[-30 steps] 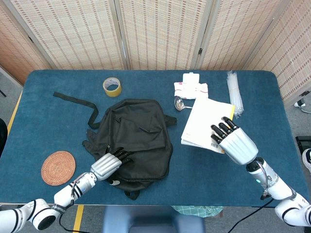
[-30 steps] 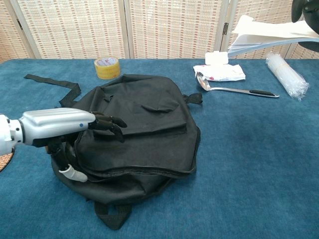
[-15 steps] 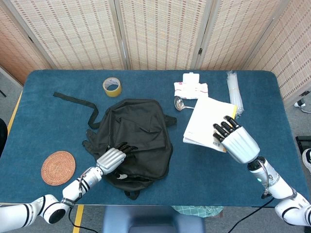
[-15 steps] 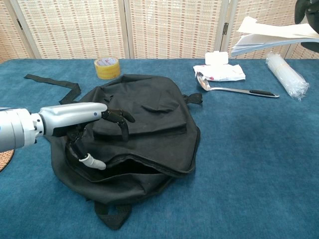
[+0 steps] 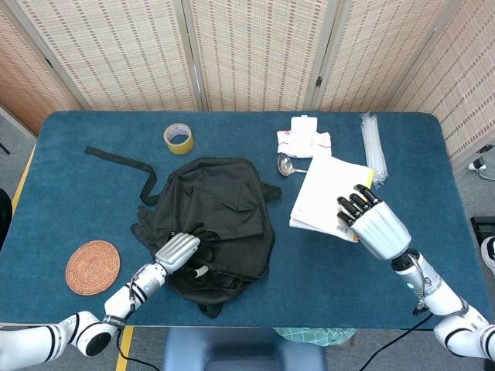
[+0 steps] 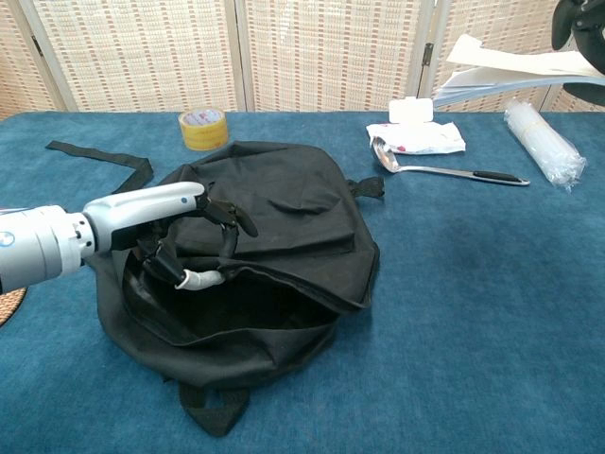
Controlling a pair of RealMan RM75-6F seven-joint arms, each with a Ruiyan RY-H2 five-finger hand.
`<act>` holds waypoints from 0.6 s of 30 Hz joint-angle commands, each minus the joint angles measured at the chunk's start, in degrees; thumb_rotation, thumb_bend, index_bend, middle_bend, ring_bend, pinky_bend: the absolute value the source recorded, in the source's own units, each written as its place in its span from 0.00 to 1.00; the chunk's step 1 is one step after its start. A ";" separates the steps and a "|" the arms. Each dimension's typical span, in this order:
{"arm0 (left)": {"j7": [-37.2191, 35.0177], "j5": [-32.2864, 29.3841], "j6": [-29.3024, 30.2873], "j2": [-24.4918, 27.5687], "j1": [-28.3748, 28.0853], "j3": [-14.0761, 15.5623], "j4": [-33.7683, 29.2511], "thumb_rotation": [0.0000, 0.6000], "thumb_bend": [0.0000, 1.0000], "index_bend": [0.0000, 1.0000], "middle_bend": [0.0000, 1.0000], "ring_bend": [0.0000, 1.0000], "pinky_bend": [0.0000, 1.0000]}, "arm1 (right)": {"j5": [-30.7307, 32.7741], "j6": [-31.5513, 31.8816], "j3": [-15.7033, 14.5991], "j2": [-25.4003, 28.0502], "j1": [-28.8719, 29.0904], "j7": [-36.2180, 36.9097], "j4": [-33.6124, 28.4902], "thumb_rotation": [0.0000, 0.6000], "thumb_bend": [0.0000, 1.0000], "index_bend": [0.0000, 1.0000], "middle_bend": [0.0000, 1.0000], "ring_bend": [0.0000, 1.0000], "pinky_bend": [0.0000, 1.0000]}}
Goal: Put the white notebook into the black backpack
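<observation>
Our left hand grips the upper flap of the soft black fabric backpack, near the table's front edge, lifting its mouth open. The flat white paper notebook lies well to the right, grasped aloft by our right hand, long axis front-to-back. No legible writing.
</observation>
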 commanded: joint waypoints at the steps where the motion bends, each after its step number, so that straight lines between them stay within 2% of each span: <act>1: -0.85 -0.28 0.83 -0.59 0.29 -0.20 0.54 1.00 0.45 0.68 0.29 0.26 0.06 | -0.15 0.31 0.06 -0.04 -0.12 0.17 -0.11 1.00 0.54 0.77 0.49 0.50 0.34; 9: -3.22 -3.90 3.10 0.40 1.25 -3.19 -0.01 1.00 0.48 0.69 0.31 0.28 0.07 | -3.66 3.12 -1.51 -0.34 -0.76 2.68 -1.89 1.00 0.54 0.77 0.49 0.50 0.34; 18: -4.03 -14.33 0.76 2.09 -0.39 -9.92 0.50 1.00 0.48 0.68 0.32 0.27 0.08 | -11.85 7.63 -4.27 -0.72 -0.55 5.97 -5.93 1.00 0.55 0.77 0.49 0.52 0.36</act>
